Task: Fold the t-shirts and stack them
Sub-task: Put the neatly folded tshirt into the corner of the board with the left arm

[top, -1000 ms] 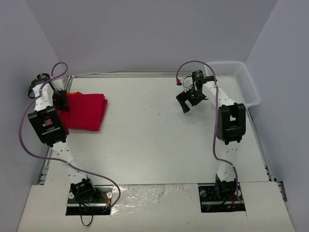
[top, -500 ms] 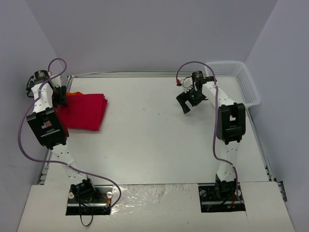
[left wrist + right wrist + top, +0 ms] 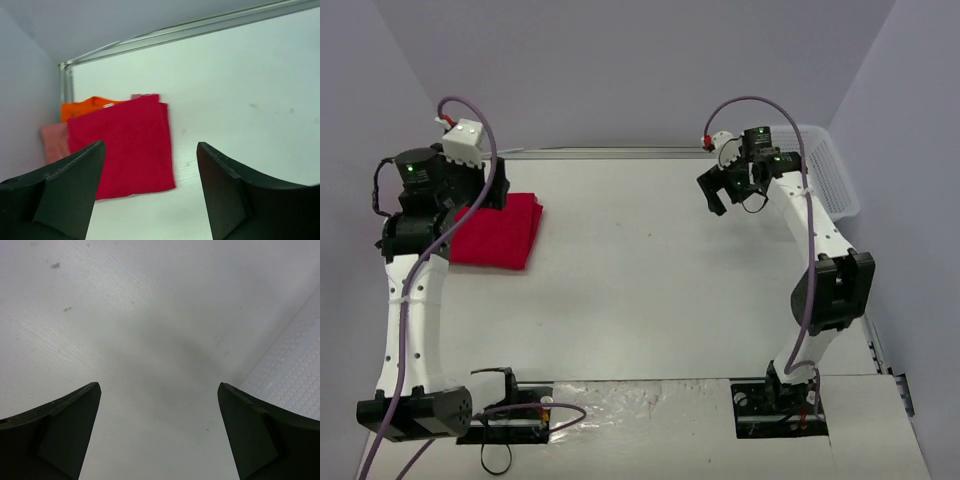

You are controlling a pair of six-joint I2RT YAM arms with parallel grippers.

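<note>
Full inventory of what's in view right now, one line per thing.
red t-shirt: one, bright red, folded, top of the pile at the table's far left
orange t-shirt: one, orange, under the red, far edge peeking out
pink t-shirt: one, salmon pink, under the red, peeking out on the wall side
basket: one, white mesh, far right corner
table: one, white
left tool: one, black, open, empty, above the pile
right tool: one, black, open, empty, over bare table near the basket
</note>
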